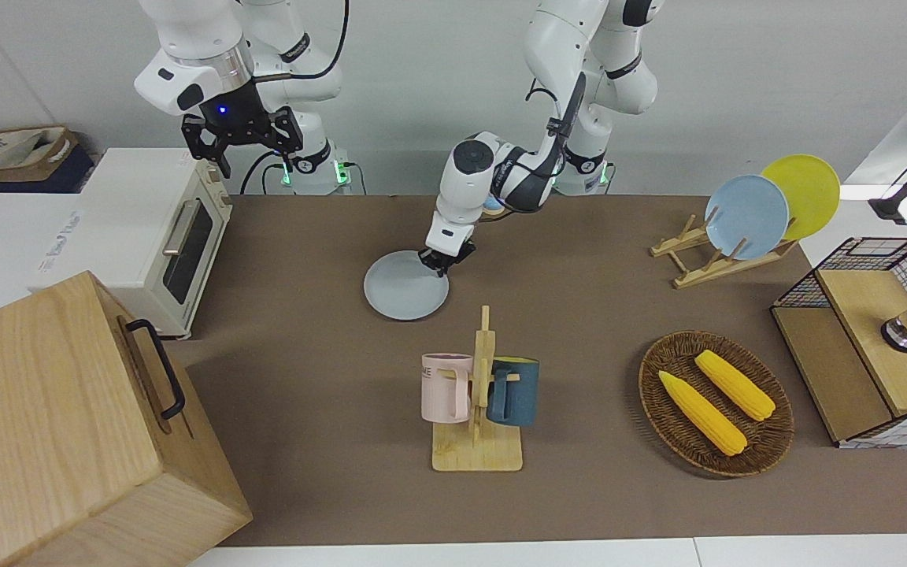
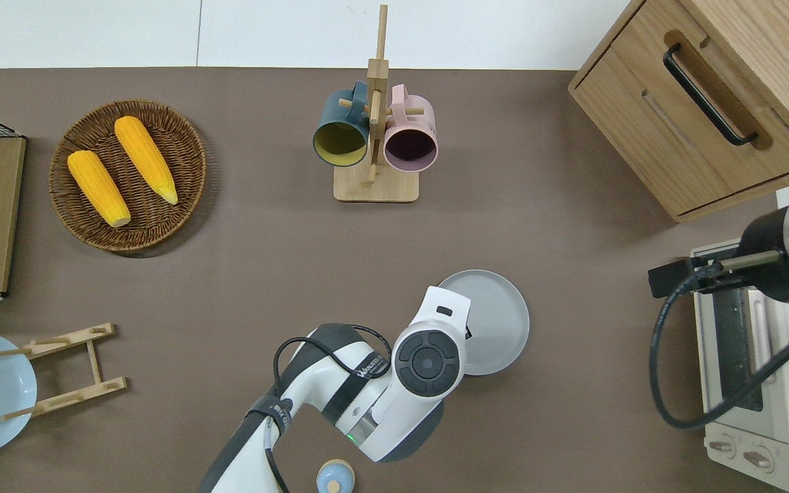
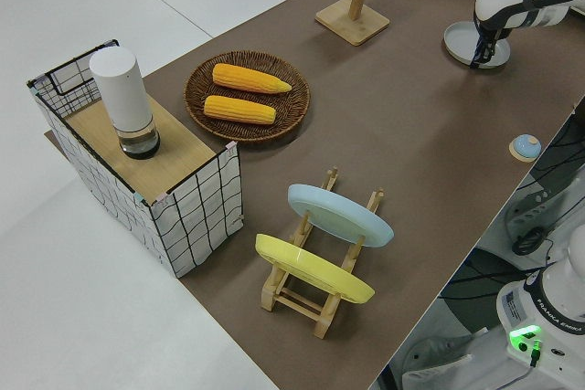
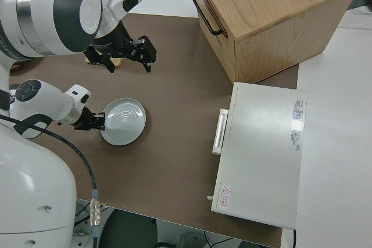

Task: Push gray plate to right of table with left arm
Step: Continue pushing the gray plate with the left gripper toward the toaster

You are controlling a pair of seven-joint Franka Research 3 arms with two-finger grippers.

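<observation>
Where matte brown, round gray plate (image 1: 405, 286).

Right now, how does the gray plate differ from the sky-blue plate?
The gray plate lies flat on the table; the sky-blue plate stands tilted in a wooden rack. The left tool is at the gray plate's rim; nothing touches the sky-blue one. Both are round and plain.

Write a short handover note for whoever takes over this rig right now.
Left gripper: down at the rim of the gray plate, on the side toward the left arm's end; shut.
Right arm: parked, gripper open.
Plate: flat on the table, near the middle, nearer the robots than the mug rack.
Left: push it on toward the toaster oven.
</observation>
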